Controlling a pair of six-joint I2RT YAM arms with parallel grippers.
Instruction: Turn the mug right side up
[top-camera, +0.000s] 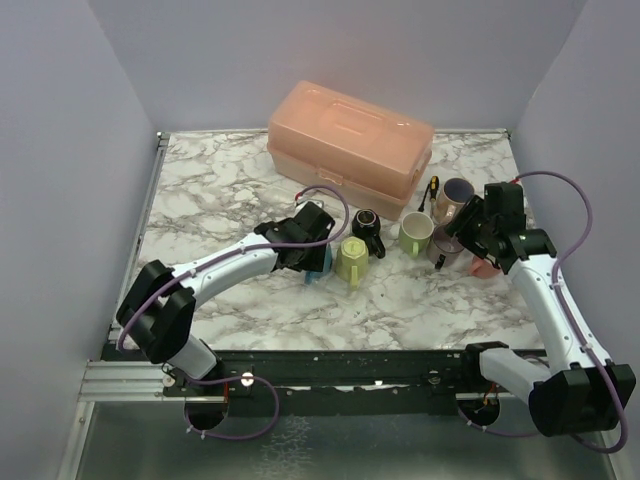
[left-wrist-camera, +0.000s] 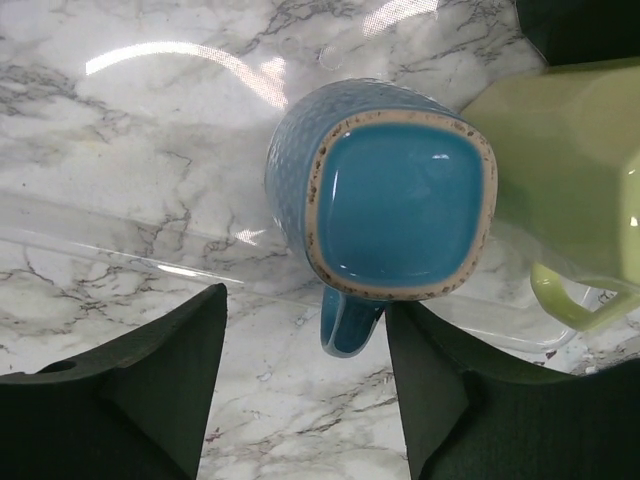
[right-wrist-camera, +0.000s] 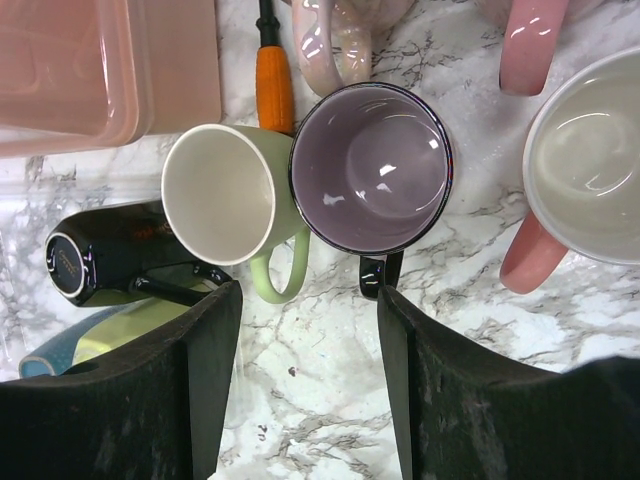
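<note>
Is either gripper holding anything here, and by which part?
Nothing is held. The left gripper is open, its fingers flanking the handle of the blue mug without clamping it; the right gripper is open above the purple mug.

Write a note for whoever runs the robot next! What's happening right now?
Left gripper: open, over the blue mug, a finger each side of its handle, not gripping.
Right gripper: open, above the upright purple mug, holding nothing.
Done: nothing yet; the blue mug sits bottom up on the table.
Left: grip it, turn it right side up, set it down.
</note>
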